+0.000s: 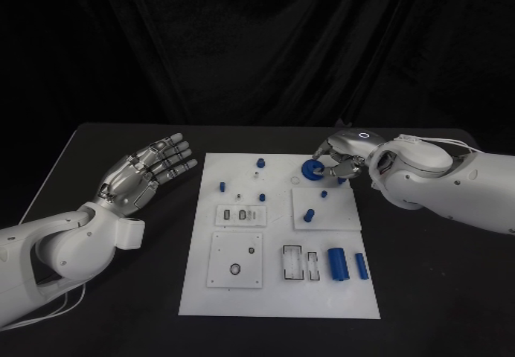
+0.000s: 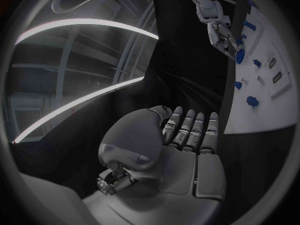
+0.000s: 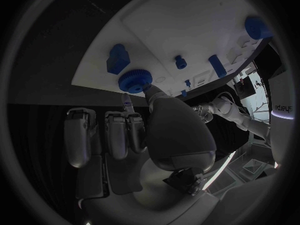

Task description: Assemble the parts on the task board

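Seating blue gear [image 1: 313,169] near task board [image 1: 279,297] far right corner: right hand [image 1: 345,152] pinches it. Left hand [image 1: 145,175] released, off board's left edge. Next: press gear down, let go.

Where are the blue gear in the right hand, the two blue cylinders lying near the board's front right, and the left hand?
blue gear [image 1: 313,169], head view, on its round face.
blue cylinders [image 1: 338,264], head view, middle of the larger one.
left hand [image 1: 145,175], head view, on the open palm.
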Robot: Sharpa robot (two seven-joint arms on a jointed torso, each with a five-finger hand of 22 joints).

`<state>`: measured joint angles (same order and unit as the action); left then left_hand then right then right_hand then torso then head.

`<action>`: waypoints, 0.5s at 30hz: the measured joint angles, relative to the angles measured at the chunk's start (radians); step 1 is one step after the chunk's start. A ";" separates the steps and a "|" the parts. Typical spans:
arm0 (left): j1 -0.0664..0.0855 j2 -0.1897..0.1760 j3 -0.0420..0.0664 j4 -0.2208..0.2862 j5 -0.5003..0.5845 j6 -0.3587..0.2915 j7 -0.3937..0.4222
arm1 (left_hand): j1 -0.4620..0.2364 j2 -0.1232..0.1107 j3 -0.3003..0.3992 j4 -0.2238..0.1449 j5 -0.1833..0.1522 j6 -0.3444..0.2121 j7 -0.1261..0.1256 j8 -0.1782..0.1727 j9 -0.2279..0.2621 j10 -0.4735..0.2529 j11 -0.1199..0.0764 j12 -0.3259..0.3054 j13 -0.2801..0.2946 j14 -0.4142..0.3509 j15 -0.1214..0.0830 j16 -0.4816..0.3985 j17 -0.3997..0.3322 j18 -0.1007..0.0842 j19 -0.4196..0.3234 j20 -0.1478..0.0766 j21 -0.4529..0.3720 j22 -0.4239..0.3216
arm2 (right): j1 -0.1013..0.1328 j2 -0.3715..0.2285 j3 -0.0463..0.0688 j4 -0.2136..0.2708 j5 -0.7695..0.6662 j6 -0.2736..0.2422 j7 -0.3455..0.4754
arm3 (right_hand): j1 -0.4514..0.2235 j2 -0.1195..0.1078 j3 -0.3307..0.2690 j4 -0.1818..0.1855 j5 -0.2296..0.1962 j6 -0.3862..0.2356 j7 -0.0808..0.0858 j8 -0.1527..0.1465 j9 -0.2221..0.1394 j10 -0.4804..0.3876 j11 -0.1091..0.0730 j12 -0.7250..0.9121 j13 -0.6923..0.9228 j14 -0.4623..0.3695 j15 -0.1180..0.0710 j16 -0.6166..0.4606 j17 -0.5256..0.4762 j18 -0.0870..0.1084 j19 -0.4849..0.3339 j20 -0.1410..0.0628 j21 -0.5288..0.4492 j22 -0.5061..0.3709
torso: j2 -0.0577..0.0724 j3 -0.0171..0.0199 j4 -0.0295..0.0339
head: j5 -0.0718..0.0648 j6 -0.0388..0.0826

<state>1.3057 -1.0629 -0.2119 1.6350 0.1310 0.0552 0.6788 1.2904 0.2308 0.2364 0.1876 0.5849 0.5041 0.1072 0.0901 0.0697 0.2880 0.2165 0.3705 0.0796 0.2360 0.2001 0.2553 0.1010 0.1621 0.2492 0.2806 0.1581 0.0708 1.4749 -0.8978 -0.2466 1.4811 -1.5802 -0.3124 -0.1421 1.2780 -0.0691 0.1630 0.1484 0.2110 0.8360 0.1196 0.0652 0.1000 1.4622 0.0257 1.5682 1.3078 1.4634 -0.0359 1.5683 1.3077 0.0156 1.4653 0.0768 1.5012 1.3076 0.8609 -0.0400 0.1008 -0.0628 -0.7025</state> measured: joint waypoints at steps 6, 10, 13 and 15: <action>0.000 0.000 0.000 -0.001 0.000 0.000 0.000 | 0.000 0.000 0.000 0.000 0.000 0.000 0.000 0.000 0.000 0.000 0.000 0.000 0.000 0.000 0.000 0.000 0.000 0.000 0.000 0.000 0.000 0.000 | -0.001 -0.004 -0.001 0.000 0.019 -0.006 0.014 | -0.001 -0.001 0.000 0.000 -0.035 -0.027 0.001 0.000 -0.007 0.002 0.002 0.000 0.000 0.000 0.000 0.000 0.000 0.000 0.000 0.000 -0.004 0.000 | 0.000 0.0002 0.0000 | 0.004 0.006; 0.000 0.000 0.000 -0.002 0.000 0.001 0.000 | 0.000 0.000 0.000 0.000 0.000 0.000 0.000 0.000 0.000 0.000 0.000 0.000 0.000 0.000 0.000 0.000 0.000 0.000 0.000 0.000 0.000 0.000 | -0.001 -0.007 -0.001 0.000 0.028 -0.012 0.020 | -0.011 -0.011 -0.009 0.007 -0.073 -0.029 0.002 0.000 -0.007 0.003 0.003 0.000 0.000 0.003 0.003 0.000 0.000 0.000 0.000 0.000 -0.004 0.000 | 0.000 0.0003 0.0000 | 0.004 0.014; 0.000 0.000 0.000 -0.002 0.000 0.001 0.000 | 0.000 0.000 0.000 0.000 0.000 0.000 0.000 0.000 0.000 0.000 0.000 0.000 0.000 0.000 0.000 0.000 0.000 0.000 0.000 0.000 0.000 0.000 | -0.002 -0.008 -0.002 0.002 0.032 -0.019 0.022 | -0.015 -0.015 -0.015 0.013 -0.093 -0.029 0.002 0.000 -0.007 0.003 0.003 0.000 0.000 0.003 0.003 0.000 0.000 0.000 0.000 0.000 -0.004 0.000 | 0.000 0.0004 0.0000 | 0.004 0.018; 0.000 0.000 0.000 -0.002 0.000 0.002 0.000 | 0.000 0.000 0.000 0.000 0.000 0.000 0.000 0.000 0.000 0.000 0.000 0.000 0.000 0.000 0.000 0.000 0.000 0.000 0.000 0.000 0.000 0.000 | -0.002 -0.008 -0.002 0.003 0.035 -0.024 0.023 | -0.015 -0.015 -0.015 0.013 -0.093 -0.029 0.002 0.000 -0.007 0.003 0.003 0.000 0.000 0.003 0.003 0.000 0.000 0.000 0.000 0.000 -0.004 0.000 | 0.000 0.0004 0.0000 | 0.004 0.019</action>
<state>1.3052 -1.0626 -0.2119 1.6332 0.1311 0.0571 0.6788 1.2904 0.2308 0.2364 0.1876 0.5848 0.5041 0.1071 0.0901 0.0696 0.2880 0.2165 0.3705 0.0795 0.2360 0.2001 0.2553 0.1009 0.1621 0.2492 0.2807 0.1581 0.0708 1.4726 -0.9057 -0.2486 1.4839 -1.5453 -0.3367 -0.1186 1.2631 -0.0843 0.1477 0.1612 0.1183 0.8074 0.1219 0.0648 0.0929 1.4650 0.0286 1.5681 1.3076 1.4661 -0.0331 1.5683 1.3076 0.0156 1.4653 0.0768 1.4967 1.3075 0.8609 -0.0396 0.1008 -0.0585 -0.6832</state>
